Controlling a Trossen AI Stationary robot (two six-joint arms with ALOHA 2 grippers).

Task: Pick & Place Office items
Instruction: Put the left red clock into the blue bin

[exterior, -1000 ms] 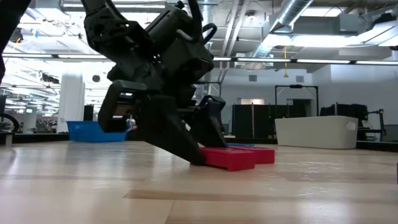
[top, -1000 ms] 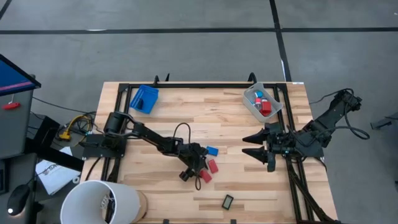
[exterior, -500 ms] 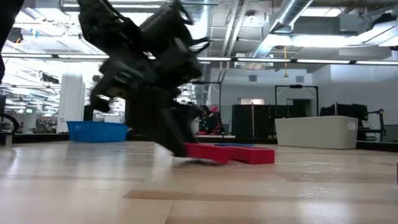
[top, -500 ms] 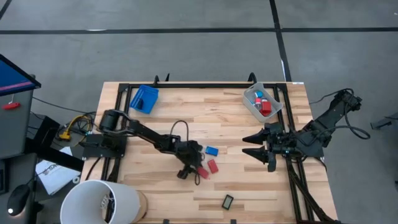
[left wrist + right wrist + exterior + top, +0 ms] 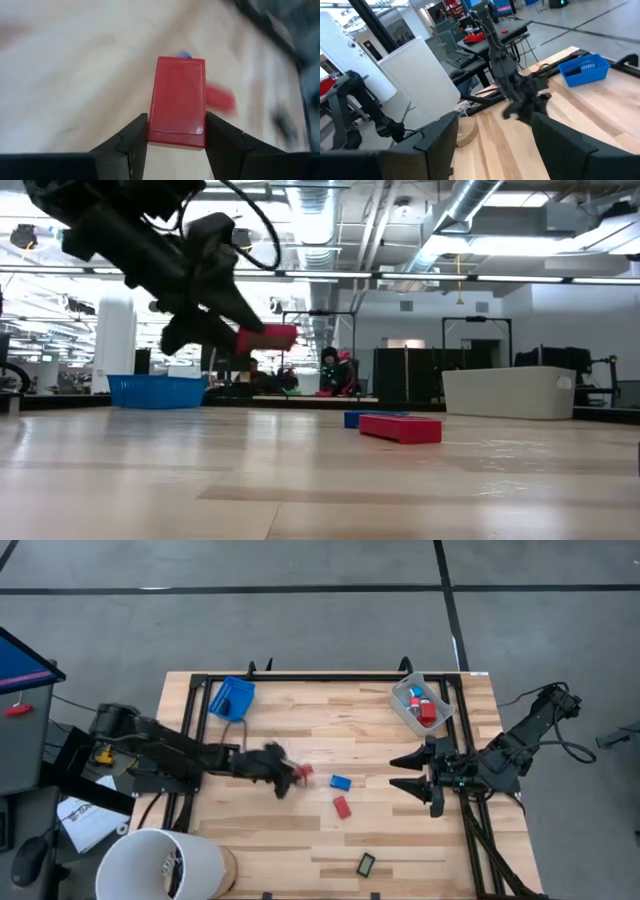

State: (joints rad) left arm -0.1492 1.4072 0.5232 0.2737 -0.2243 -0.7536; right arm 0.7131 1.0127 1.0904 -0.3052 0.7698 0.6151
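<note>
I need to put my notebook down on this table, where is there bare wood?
Bare wood runs along the far edge between the blue tray and the clear bin, and at the near right corner past the black piece. The middle is crowded: the left gripper carries a red block beside a blue block and another red block.

One red block (image 5: pixel 176 102) aloft, another (image 5: pixel 342 806) flat beside blue block (image 5: pixel 340 782), black rectangle (image 5: pixel 366 863) apart.
</note>
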